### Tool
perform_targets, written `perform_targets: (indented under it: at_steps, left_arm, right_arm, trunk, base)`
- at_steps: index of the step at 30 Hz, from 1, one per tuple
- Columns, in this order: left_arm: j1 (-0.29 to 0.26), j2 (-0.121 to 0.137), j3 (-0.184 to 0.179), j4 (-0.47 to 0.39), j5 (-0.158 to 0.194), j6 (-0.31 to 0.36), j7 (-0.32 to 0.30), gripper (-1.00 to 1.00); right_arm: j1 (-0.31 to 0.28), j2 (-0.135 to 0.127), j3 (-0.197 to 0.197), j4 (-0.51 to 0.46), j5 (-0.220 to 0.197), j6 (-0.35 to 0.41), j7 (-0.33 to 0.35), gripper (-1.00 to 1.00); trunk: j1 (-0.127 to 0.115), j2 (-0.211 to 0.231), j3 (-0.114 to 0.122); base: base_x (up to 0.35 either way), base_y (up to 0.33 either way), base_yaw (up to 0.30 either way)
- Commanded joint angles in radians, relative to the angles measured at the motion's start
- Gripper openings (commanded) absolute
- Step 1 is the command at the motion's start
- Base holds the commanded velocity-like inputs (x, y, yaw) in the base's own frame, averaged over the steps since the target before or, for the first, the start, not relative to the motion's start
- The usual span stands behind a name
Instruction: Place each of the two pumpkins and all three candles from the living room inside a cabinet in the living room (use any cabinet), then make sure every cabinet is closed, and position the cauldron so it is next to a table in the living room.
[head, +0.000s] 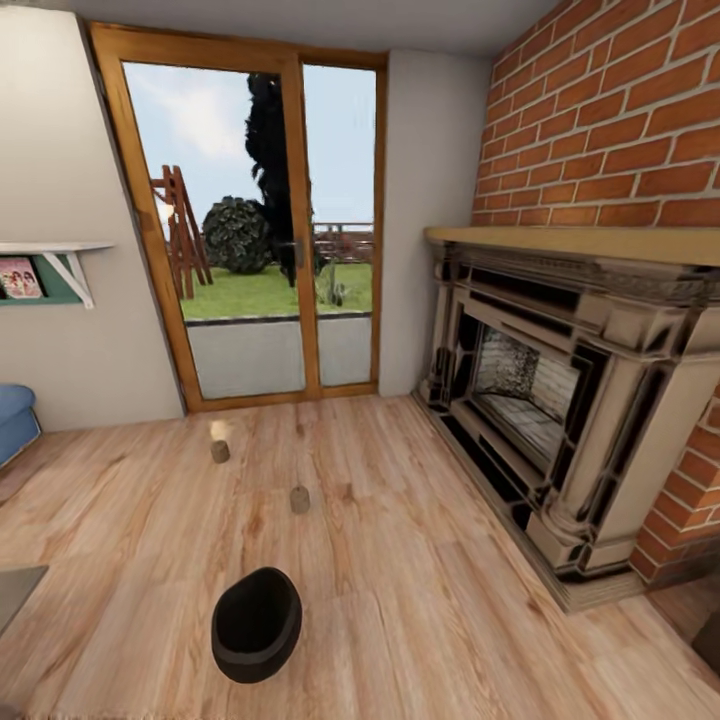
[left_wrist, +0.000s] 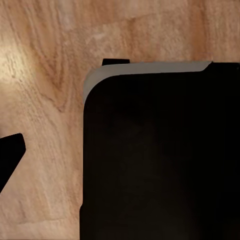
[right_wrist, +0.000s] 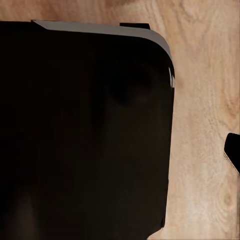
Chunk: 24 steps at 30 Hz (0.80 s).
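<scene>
1. Robot's standing in the living rm looking down at the cauldron (head: 256, 623), which is sitting on the wood floor (head: 400, 560) close in front of it, upright, mouth open, nothing visible inside.
2. Two candles are standing on the floor beyond the cauldron, toward the glass door (head: 255, 225): the nearer candle (head: 300, 499) a bit past the cauldron, the farther candle (head: 220, 451) further on, nearer the door. Well apart from each other and from the cauldron.
3. Step in hand, my guess: scouting / approaching the items. Nothing's being carried as far as I can see, no pumpkins or cabinet showing from here, so the task looks barely started.
4. Claws: can't tell w/ either one. The wrist cams are looking at floorboards w/ a big dark rounded-corner body (left_wrist: 160, 155) blocking most of the frame, prob. the robot's own base; same on the right side (right_wrist: 85, 135). No fingers clear enough to say spread or pressed together.
5. Next move prob. calls for rolling closer to a candle, lowering an arm to floor level and pinching it upright. They're short and stubby, so easy to knock over.
6. Room: brick wall w/ a stone fireplace (head: 560, 400) off to the right of the cauldron, blue seat edge (head: 15, 415) and a small wall shelf (head: 50, 262) to its left, garden showing thru the door.
</scene>
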Motion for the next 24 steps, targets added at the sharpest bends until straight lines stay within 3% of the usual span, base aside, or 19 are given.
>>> perform_targets:
  at_steps: [1,12,24]
  left_arm:
    - [0.0,0.0,0.001,0.0,0.001,-0.002,0.0,1.0]
    - [0.0,0.0,0.001,0.0,0.001,-0.002,0.0,1.0]
    - [0.0,0.0,0.001,0.0,0.001,-0.002,0.0,1.0]
  right_arm:
    - [0.0,0.0,0.0,0.001,0.001,-0.003,-0.003,1.0]
    - [0.0,-0.001,0.0,0.001,0.001,-0.002,-0.003,1.0]
    - [0.0,0.001,0.0,0.001,0.001,-0.003,-0.003,1.0]
  trunk:
    - [0.0,-0.001,-0.001]
    - [0.0,-0.001,-0.005]
    - [0.0,-0.001,-0.006]
  base:
    - [0.102,0.021,0.277]
    - [0.204,0.002,0.264]
    - [0.181,0.083,0.024]
